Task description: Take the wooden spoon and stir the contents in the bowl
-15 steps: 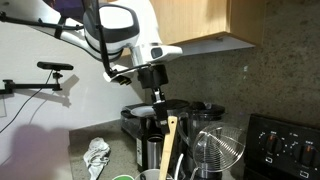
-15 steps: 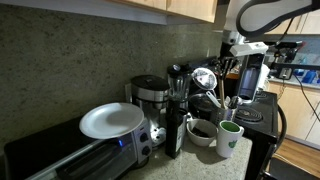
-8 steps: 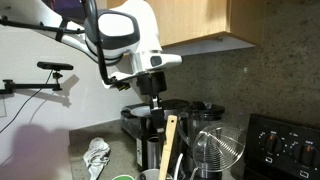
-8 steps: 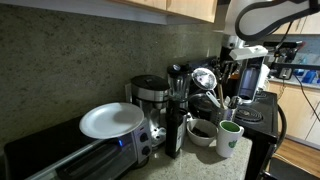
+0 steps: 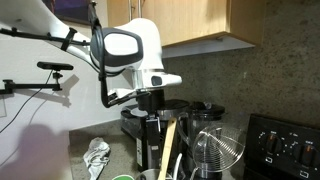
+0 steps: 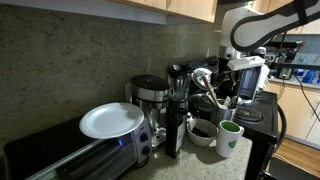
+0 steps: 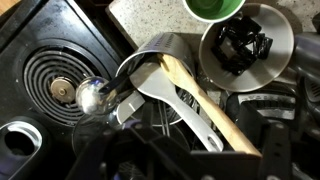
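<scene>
The wooden spoon stands upright among other utensils in a metal holder. In the wrist view its pale handle runs diagonally, next to a grey plastic spoon. My gripper's fingers reach down beside the handle, below its top, also seen in an exterior view. In the wrist view the gripper is open, its dark fingers on either side of the handle's end and not touching it. The bowl with dark contents sits beside the holder; an exterior view shows the bowl too.
A white mug stands by the bowl. A wire-mesh basket and a coffee maker crowd the holder. A stove burner lies close by. A white plate rests on a toaster oven. Cabinets hang overhead.
The arm has come down beside the wooden spoon's handle, and the jaws have gone from shut to open.
</scene>
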Robot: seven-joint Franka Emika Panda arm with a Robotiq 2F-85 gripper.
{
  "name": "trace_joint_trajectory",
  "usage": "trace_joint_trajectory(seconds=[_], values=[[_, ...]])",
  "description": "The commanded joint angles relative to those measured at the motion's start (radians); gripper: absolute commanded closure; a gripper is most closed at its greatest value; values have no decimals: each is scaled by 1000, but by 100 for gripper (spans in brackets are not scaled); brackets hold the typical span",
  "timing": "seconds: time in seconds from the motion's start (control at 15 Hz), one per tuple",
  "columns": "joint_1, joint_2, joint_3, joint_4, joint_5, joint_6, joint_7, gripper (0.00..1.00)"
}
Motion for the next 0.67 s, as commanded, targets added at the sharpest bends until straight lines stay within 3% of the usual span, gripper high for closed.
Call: trace_joint_trajectory(seconds=[0.0,0.6], values=[[-3,-7,-1,-2,8,13,20,0],[17,-48,11,73,23,-63,-32,0]])
